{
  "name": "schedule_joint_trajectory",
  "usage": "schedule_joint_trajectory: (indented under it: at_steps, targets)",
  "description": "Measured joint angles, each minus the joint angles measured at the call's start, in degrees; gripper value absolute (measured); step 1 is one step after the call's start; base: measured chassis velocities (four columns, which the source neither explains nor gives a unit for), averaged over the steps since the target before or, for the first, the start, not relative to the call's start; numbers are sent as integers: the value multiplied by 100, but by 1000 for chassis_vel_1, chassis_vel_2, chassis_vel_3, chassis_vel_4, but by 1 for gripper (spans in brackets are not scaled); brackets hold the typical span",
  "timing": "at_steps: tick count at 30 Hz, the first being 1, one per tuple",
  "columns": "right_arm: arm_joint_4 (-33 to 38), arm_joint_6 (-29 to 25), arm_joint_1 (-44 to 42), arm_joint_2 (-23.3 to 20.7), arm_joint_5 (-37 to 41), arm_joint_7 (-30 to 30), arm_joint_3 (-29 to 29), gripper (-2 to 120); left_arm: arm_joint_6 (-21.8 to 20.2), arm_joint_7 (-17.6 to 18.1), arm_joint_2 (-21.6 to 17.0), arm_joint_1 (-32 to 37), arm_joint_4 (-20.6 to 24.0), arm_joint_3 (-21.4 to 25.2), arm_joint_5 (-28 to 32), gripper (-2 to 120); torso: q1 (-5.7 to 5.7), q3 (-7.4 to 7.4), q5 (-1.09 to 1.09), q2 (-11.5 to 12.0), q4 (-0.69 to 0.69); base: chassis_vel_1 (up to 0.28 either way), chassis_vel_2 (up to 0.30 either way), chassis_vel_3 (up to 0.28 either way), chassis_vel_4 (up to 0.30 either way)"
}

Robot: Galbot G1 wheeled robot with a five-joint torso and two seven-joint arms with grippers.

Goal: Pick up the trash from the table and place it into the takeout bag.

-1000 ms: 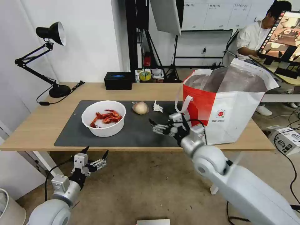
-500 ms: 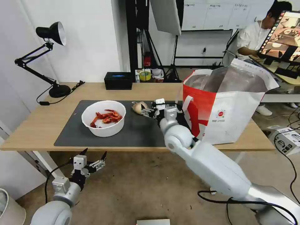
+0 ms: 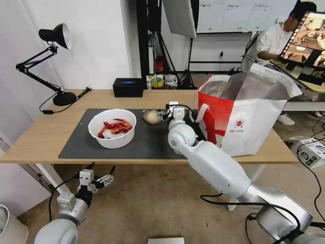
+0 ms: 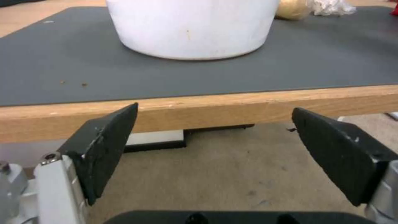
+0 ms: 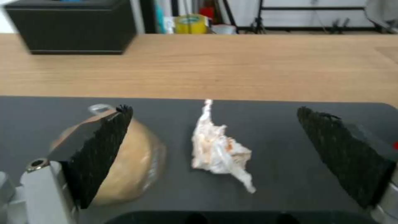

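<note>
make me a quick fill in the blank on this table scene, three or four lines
1. The right gripper has its fingers ____ on either side of the crumpled tissue.
2. The white bowl holds red ____ shells.
3. The left gripper hangs ____ the table edge.
4. The plastic-wrapped lump lies on the dark grey ____.

Missing words: open; crayfish; below; mat

Right gripper (image 5: 213, 149): fingers spread wide, crumpled tissue (image 5: 219, 152) centred in the gap; bare mat (image 5: 282, 155) on the takeout-bag side, beige wrapped lump (image 5: 124, 161) crowding the other finger. Takeout bag (image 3: 243, 115) walls that flank. Left gripper (image 4: 211, 155): spread below the table edge (image 4: 248, 107), which blocks a level path to the white bowl (image 4: 191, 28).
</note>
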State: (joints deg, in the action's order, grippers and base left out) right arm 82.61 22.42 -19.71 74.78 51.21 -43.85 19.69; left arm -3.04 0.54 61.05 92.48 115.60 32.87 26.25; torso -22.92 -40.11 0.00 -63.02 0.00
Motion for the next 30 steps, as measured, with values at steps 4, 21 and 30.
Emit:
schedule_joint_trajectory:
  at_steps: [4, 21, 30]
  targets:
    - [-171, 2, 58, 86, 12, -87, -27, 100, 7, -2, 28, 4, 1, -2, -10, 100, 0, 0, 0, 0, 0, 0, 0, 0, 0]
    - [-1902, -35, 792, 1133, 308, -660, -168, 100, 159, -28, 146, 98, 44, 55, -120, 100, 0, 0, 0, 0, 1, 0, 0, 0, 0]
    - [-1975, 205, 744, 1134, 417, -751, -183, 100, 165, -30, 139, 81, 49, 25, -135, 100, 0, 0, 0, 0, 0, 0, 0, 0, 0]
